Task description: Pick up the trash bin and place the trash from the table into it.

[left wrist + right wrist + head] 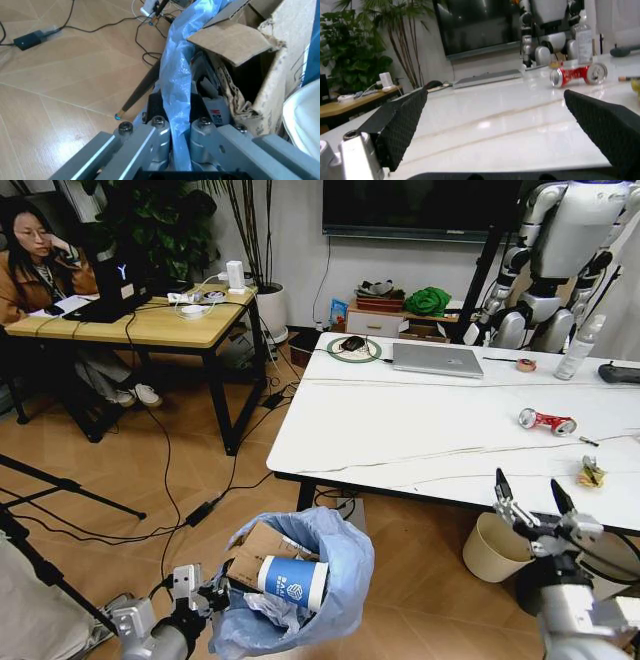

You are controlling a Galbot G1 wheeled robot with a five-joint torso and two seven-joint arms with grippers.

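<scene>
Head view: right gripper [534, 492] is hovering spread wide at the table [420, 430] edge; red can [546, 421] is lying crosswise straight ahead, nearer this arm. Left gripper [205, 592] is clamping the trash bin [320, 580] liner.

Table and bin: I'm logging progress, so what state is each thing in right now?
Trash bin: held off the floor by the left tool, shut on its bag rim.
Cardboard: in the bin.
Paper cup: in the bin, on its side.
Red can: crushed, lying on the table.
Wrapper: on the table near its front edge.
Laptop: closed.
Right tool: open, empty, at the table edge.
</scene>
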